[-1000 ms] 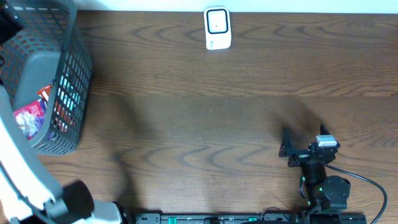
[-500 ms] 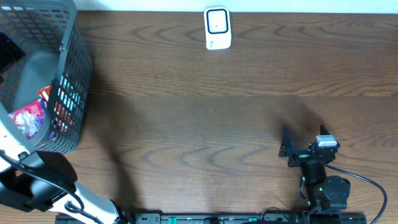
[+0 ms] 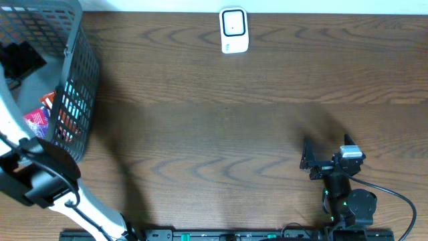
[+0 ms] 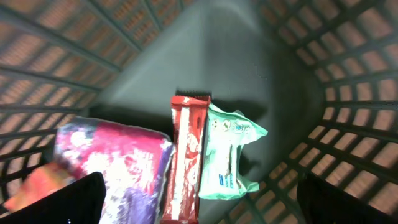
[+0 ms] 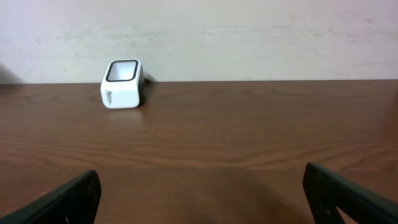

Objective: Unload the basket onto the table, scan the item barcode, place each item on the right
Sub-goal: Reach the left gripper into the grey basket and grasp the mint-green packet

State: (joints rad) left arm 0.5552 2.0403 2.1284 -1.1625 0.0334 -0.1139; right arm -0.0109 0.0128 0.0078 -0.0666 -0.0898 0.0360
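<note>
Several packets lie on the floor of the grey mesh basket [image 4: 348, 93]: a red bar [image 4: 186, 155], a pale green packet [image 4: 227, 152] touching its right side, and a pink and purple bag [image 4: 112, 162] on its left. My left gripper [image 4: 202, 205] hangs open above them, holding nothing; from overhead it is the black shape [image 3: 20, 57] inside the basket [image 3: 77, 87]. The white scanner [image 3: 234, 30] stands at the table's far edge, also in the right wrist view [image 5: 122, 83]. My right gripper [image 3: 309, 161] rests open and empty near the front right, its jaws wide [image 5: 202, 199].
The basket stands at the table's left edge, its high mesh walls close around my left gripper. Dark wood table [image 3: 221, 120] stretches between basket, scanner and right arm. A pale wall [image 5: 249, 37] rises behind the scanner.
My left arm has swung over the basket, and its gripper now shows inside the basket's upper part. The right arm has not moved.
</note>
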